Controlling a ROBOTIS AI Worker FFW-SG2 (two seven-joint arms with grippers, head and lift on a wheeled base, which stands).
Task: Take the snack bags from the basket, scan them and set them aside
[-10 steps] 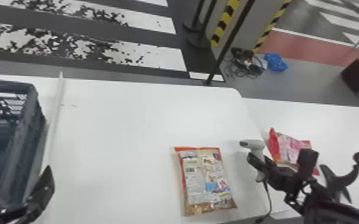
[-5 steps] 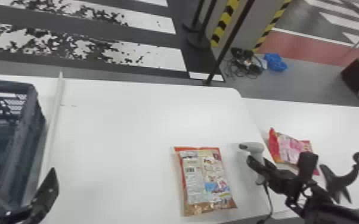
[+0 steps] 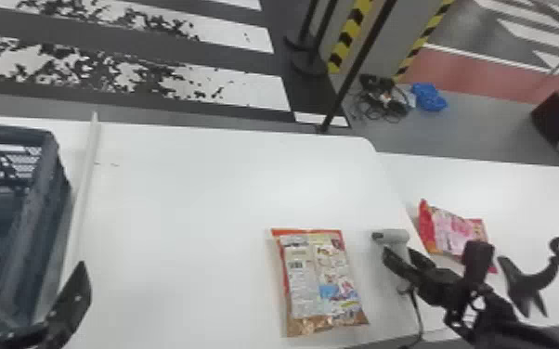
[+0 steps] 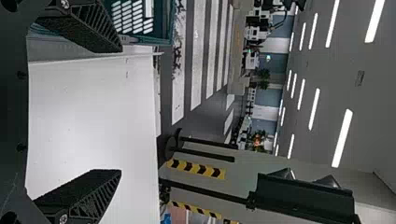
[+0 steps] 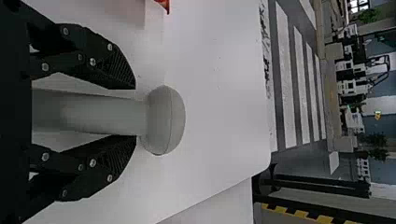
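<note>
Over the right wall of the dark blue basket (image 3: 55,204), my left gripper (image 3: 28,288) stands open; the left wrist view shows the left gripper (image 4: 121,111) with nothing between its fingers and part of the basket (image 4: 172,23) beyond one of them. My right gripper (image 3: 406,263) is opening around the grey scanner's handle. In the right wrist view, the right gripper (image 5: 136,113) has its fingers on either side of the handle, the rounded head of the scanner (image 5: 166,120) past the fingertips. One snack bag (image 3: 318,278) lies flat to the scanner's left. A pink-red bag (image 3: 455,229) lies right of the scanner.
The basket stands at the left, beside a pale strip (image 3: 86,185) on the white table (image 3: 190,232). A second white table (image 3: 538,199) adjoins on the right. The scanner's cable (image 3: 417,315) hangs toward the near edge. Black posts stand beyond the tables.
My left gripper has shifted slightly to the right and nearer over the basket's edge. The right gripper and scanner have barely moved, and both bags lie where they were.
</note>
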